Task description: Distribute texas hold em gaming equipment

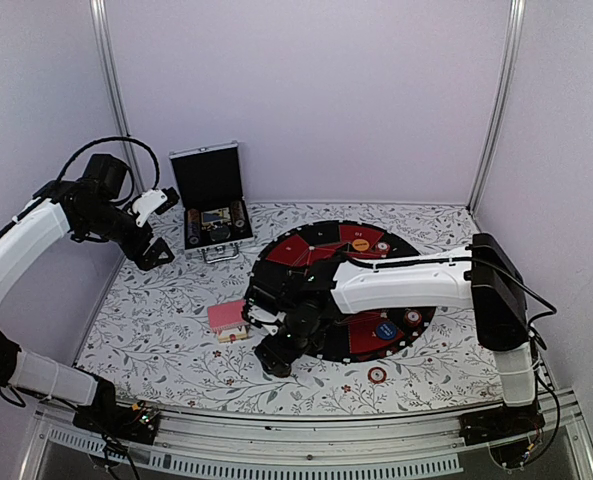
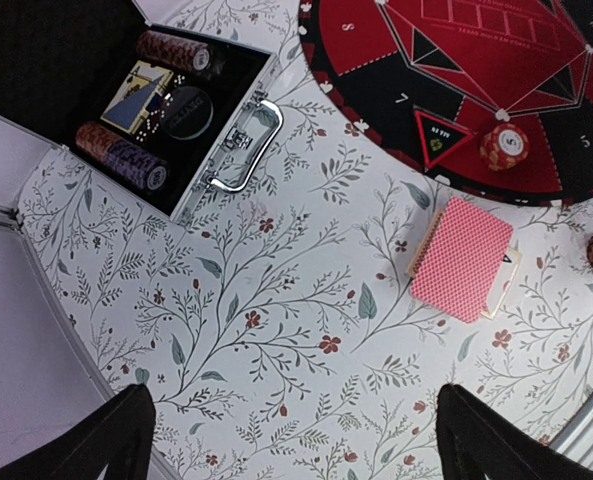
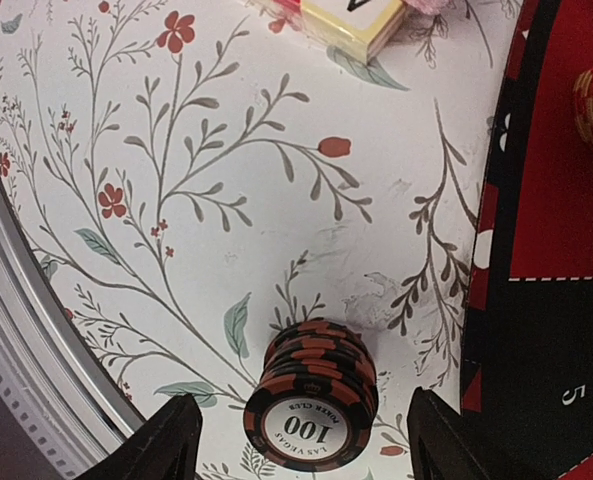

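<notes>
- Right wrist: my right gripper (image 3: 306,432) has its jaws wide, one finger on either side of the black-and-red chip stack (image 3: 313,400) and clear of it.
- The stack stands on the floral cloth (image 3: 226,200), just beside the mat (image 3: 546,330).
- My left gripper (image 2: 296,440) has its jaws wide and holds nothing, above the cloth.
- The pink-backed cards (image 2: 463,257) lie near the mat, well apart from the open case (image 2: 36,70).

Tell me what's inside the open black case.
The case holds one chip row and another chip row, with a card pack and a dark round disc between them. Anything beneath these is covered.
</notes>
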Action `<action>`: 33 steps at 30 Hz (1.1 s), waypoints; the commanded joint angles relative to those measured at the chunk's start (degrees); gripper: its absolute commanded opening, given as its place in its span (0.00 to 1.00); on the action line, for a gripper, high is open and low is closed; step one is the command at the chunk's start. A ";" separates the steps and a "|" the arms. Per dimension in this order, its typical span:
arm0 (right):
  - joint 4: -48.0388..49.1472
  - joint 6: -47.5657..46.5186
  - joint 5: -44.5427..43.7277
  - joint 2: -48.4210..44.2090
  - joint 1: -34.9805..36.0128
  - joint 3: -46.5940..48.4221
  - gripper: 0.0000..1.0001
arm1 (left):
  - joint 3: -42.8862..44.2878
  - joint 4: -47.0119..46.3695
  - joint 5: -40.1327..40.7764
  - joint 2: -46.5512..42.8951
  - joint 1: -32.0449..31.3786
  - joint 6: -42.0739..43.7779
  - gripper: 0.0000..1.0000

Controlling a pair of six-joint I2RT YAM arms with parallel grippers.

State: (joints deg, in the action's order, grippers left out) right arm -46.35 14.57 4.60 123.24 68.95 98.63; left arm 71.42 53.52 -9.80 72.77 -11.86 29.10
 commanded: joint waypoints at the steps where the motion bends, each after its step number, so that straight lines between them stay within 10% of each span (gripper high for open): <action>1: -1.51 -0.77 -1.35 1.62 0.22 1.59 0.72 | 0.08 0.76 -0.31 0.09 -0.62 0.25 1.00; 33: -1.74 -0.86 -2.77 3.48 0.72 2.71 0.52 | 0.74 0.70 0.30 0.24 -0.60 0.52 1.00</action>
State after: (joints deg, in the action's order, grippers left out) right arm -47.62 14.06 2.04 125.12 69.12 99.83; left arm 71.42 53.52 -9.67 72.77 -11.86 29.15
